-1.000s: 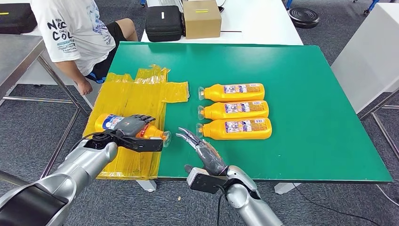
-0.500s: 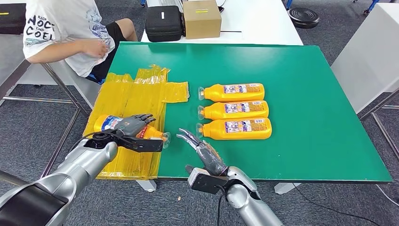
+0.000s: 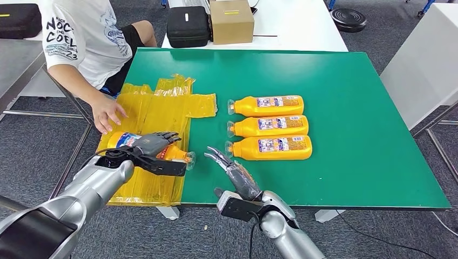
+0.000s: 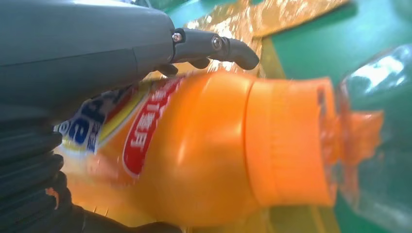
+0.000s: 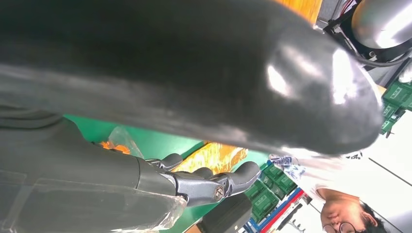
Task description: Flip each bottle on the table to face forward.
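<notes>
- My left hand (image 3: 154,144) is open over an orange bottle (image 3: 141,145) lying on its side, dark fingers stretched out across the top of the barrel, thumb on the side toward me.
- From the left wrist camera, that bottle (image 4: 214,145) is smooth glossy plastic with a ribbed orange collar, a red and blue label under my palm, and a clear cap (image 4: 374,141) pointing away from the wrist.
- Under that bottle is a crinkled yellow plastic sheet (image 3: 156,108), shiny and wrinkled, taped in overlapping strips onto the matte green table (image 3: 351,81).
- My right hand (image 3: 229,170) hovers holding nothing, fingers stretched out and a little spread, tips just short of the clear cap of the bottle under my left hand.
- Just beyond my right fingertips lie three more orange bottles side by side, touching along their flanks, caps toward my left hand: the nearest bottle (image 3: 273,148), the middle bottle (image 3: 270,126), the far bottle (image 3: 267,106). Each shows a white printed label on top.
- A person's hand (image 3: 106,114) reaches over the yellow sheet just past my left hand; it may be touching the base of the bottle under my left hand, but I can't say for sure.
- Far beyond the table sit a cardboard box (image 3: 231,20) and a black case (image 3: 187,26).
</notes>
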`<action>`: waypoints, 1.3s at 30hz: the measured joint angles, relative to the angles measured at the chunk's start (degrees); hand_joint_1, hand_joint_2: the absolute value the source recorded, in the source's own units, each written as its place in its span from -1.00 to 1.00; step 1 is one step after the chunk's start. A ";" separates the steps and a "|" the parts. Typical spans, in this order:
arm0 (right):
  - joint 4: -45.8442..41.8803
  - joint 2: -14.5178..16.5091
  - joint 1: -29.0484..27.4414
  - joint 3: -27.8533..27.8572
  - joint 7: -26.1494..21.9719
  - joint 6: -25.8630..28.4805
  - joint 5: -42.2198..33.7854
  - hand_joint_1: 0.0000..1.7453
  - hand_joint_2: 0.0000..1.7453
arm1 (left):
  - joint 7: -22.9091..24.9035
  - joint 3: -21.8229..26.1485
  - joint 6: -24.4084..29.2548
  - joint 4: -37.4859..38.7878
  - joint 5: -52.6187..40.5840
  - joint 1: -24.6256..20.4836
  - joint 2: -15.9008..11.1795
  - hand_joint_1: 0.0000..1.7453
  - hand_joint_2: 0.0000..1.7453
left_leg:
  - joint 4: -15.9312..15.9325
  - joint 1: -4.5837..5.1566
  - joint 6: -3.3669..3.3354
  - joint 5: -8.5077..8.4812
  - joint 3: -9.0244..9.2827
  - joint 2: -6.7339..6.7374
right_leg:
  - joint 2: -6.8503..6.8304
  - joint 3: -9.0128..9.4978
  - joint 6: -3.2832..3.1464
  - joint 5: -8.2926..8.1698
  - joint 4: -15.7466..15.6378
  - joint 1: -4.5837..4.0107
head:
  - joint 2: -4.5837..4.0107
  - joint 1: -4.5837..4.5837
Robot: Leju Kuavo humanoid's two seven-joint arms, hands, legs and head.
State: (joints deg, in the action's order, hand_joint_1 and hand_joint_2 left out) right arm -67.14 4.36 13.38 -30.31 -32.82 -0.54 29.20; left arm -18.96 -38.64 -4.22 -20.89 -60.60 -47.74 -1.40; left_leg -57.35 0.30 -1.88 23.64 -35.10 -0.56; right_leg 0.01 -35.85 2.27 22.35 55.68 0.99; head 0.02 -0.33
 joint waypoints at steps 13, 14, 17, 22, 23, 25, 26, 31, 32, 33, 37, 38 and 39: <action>1.06 -0.12 0.07 0.80 -0.01 0.69 -0.61 -1.00 -1.00 | -5.64 -2.31 1.09 -7.35 2.73 -0.46 -3.47 -1.00 1.00 | 0.01 0.00 0.00 0.00 -0.07 0.00 | 0.00 -0.04 0.00 0.00 0.00 0.00 | 0.00 0.00; 1.24 -0.12 0.14 0.81 -0.03 0.70 -0.65 -1.00 -1.00 | -5.66 -2.39 1.33 -7.98 2.94 -0.22 -3.74 -1.00 1.00 | 0.01 0.00 0.00 0.00 -0.07 0.00 | 0.00 -0.04 0.00 0.00 0.01 0.00 | 0.00 0.00; 1.79 -0.10 0.48 0.81 -0.15 0.77 -0.78 -1.00 -1.00 | -5.75 -2.84 1.39 -9.54 3.42 0.47 -4.49 -1.00 1.00 | 0.01 0.00 0.00 0.00 -0.07 0.00 | 0.00 -0.04 0.00 0.00 0.00 0.00 | 0.00 0.00; 2.63 -0.06 1.11 0.80 -0.38 0.97 -1.33 -1.00 -1.00 | -7.55 -4.30 -2.05 -12.27 4.60 0.89 -6.67 -1.00 1.00 | 0.01 -0.01 0.00 0.00 -0.08 0.00 | 0.00 -0.05 0.00 0.00 0.01 0.00 | 0.00 0.01; 2.76 -0.04 1.20 0.80 -0.40 1.03 -1.44 -1.00 -1.00 | -8.24 -4.71 -3.48 -13.11 5.21 0.88 -7.38 -1.00 1.00 | 0.01 -0.01 0.00 0.00 -0.08 0.01 | 0.00 -0.05 0.00 0.00 0.01 0.00 | 0.00 0.01; 2.91 -0.01 1.31 0.80 -0.42 1.09 -1.57 -1.00 -1.00 | -9.10 -5.30 -5.52 -14.40 6.14 0.85 -8.47 -1.00 1.00 | 0.01 -0.01 0.01 -0.01 -0.08 0.03 | 0.01 -0.06 0.00 0.00 0.02 -0.01 | 0.00 0.01; 2.93 -0.01 1.33 0.80 -0.42 1.10 -1.59 -1.00 -1.00 | -9.26 -5.44 -5.94 -14.70 6.34 0.84 -8.72 -1.00 1.00 | 0.01 -0.01 0.01 -0.01 -0.07 0.03 | 0.01 -0.06 0.00 0.00 0.02 -0.01 | 0.00 0.00; 3.18 -0.02 1.36 0.96 -0.51 1.28 -1.68 -1.00 -1.00 | -10.29 -7.02 -9.22 -18.73 8.51 0.57 -12.55 -1.00 1.00 | 0.01 -0.03 0.02 -0.01 -0.08 0.05 | 0.02 -0.10 -0.01 0.00 0.03 -0.02 | 0.00 0.00; 3.29 -0.04 1.36 1.09 -0.65 1.38 -1.72 -1.00 -1.00 | -10.90 -7.89 -10.90 -21.08 10.08 0.44 -14.69 -1.00 1.00 | 0.01 -0.04 0.03 -0.02 -0.08 0.06 | 0.03 -0.12 -0.01 0.01 0.03 -0.03 | 0.00 0.01; 3.37 -0.08 1.34 1.21 -0.80 1.46 -1.75 -1.00 -1.00 | -11.43 -8.60 -12.28 -23.21 11.68 0.34 -16.61 -1.00 1.00 | 0.01 -0.05 0.03 -0.02 -0.08 0.06 | 0.03 -0.12 -0.01 0.01 0.04 -0.03 | 0.00 0.01; 3.28 -0.30 1.14 1.55 -0.99 1.93 -1.40 -1.00 -1.00 | -13.30 -9.63 -14.55 -28.20 17.16 0.28 -20.37 -1.00 1.00 | 0.01 -0.04 0.04 -0.02 -0.08 0.05 | 0.03 -0.13 -0.01 0.01 0.03 -0.02 | 0.00 0.01; 3.09 -0.37 1.00 1.71 -0.90 2.26 -1.03 -1.00 -1.00 | -13.77 -9.66 -14.42 -29.27 18.57 0.40 -20.92 -1.00 1.00 | 0.01 -0.04 0.03 -0.02 -0.09 0.02 | 0.02 -0.13 -0.01 0.01 0.03 -0.02 | 0.00 0.01; 2.75 -0.46 0.79 1.94 -0.69 2.72 -0.46 -1.00 -1.00 | -14.22 -9.53 -13.87 -30.37 20.09 0.66 -21.33 -1.00 1.00 | 0.01 -0.03 0.03 -0.02 -0.09 -0.01 | 0.00 -0.13 -0.01 0.01 0.02 -0.02 | 0.00 0.01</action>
State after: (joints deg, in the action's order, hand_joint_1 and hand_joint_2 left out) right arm -64.40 3.90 14.17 -28.37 -33.51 2.19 28.74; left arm -33.18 -48.17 -18.09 -51.26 -40.51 -47.08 -22.73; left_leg -57.34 0.26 -1.85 23.61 -35.19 -0.57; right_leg 0.01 -35.98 2.26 22.36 55.71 0.98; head 0.02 -0.32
